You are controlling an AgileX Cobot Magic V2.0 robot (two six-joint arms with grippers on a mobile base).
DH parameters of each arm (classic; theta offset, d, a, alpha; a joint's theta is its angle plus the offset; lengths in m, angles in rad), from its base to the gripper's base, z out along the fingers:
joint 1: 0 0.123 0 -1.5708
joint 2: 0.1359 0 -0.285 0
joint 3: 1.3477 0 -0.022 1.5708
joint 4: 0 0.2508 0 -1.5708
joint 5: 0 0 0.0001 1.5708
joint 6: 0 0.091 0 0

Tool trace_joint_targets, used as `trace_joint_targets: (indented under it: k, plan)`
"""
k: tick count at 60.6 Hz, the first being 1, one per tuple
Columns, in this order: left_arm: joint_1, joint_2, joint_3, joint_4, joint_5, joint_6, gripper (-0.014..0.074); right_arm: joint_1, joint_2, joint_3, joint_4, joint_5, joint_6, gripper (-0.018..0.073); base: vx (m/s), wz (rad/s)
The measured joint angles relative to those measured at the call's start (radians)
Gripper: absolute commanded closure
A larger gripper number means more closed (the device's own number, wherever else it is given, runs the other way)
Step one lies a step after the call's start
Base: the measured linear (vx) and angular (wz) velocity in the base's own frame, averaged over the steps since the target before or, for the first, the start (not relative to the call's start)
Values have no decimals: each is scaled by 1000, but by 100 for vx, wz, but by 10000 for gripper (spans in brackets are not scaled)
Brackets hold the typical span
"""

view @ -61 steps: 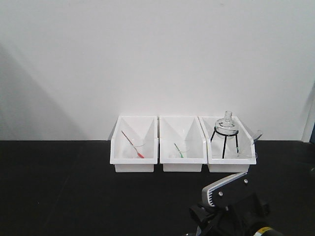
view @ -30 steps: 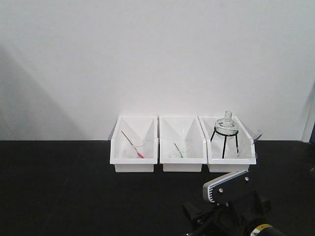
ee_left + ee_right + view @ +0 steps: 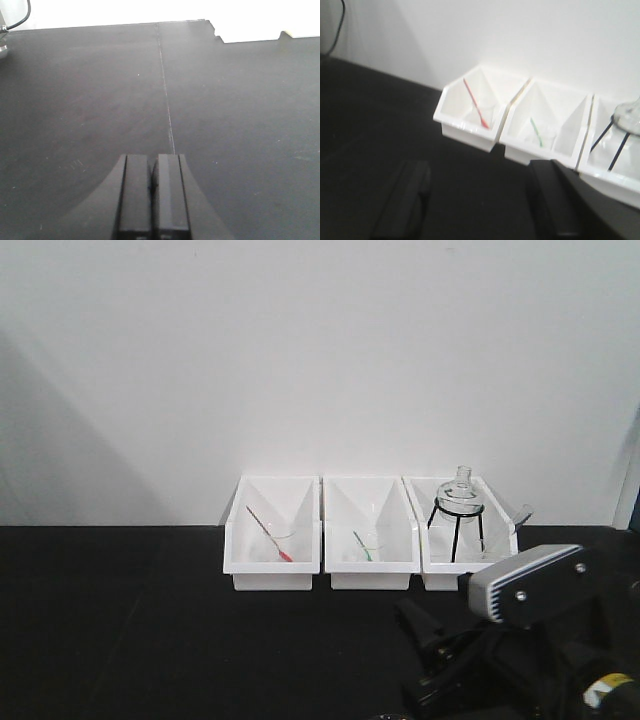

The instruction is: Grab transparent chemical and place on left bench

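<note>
The transparent chemical (image 3: 521, 512) is a whitish clear pipette. It leans in the right-hand white bin (image 3: 470, 578), with its top poking over the bin's right rim. The bins stand in a row on a long black worktop. My right gripper (image 3: 420, 650) hovers well above the worktop in front of the right bin, with its jaws wide open and empty; it also shows in the right wrist view (image 3: 479, 172), where the clear pipette is out of view. My left gripper (image 3: 152, 161) is shut and empty over the bare black bench top (image 3: 225, 100).
The left bin holds a red pipette (image 3: 268, 532) in a small beaker, and the middle bin holds a green pipette (image 3: 362, 546). A glass flask (image 3: 459, 492) sits on a black tripod in the right bin. A white wall rises behind the bins.
My right arm has risen and shifted right in the front view. Its grey wrist housing now stands just before the right bin. The bins and their contents have not moved.
</note>
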Motion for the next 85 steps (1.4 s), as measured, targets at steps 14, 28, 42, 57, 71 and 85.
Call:
trace_joint_targets:
  k: [14,28,42,57,71,85]
  plan:
    - [0,0,0,0,0,0,600,0,-234,0,279,41,-316,555,0,0]
    - [0,0,0,0,0,0,600,0,-426,0,716,-26,-803,567,0,0]
    - [0,0,0,0,0,0,600,0,-489,0,1074,-317,-991,566,0,0]
    - [0,0,0,0,0,0,600,0,-500,0,1102,-311,-1004,566,0,0]
    - [0,0,0,0,0,0,600,0,-500,0,1001,-120,-1010,564,0,0]
    - [0,0,0,0,0,0,600,0,-500,0,1056,-52,-982,564,0,0]
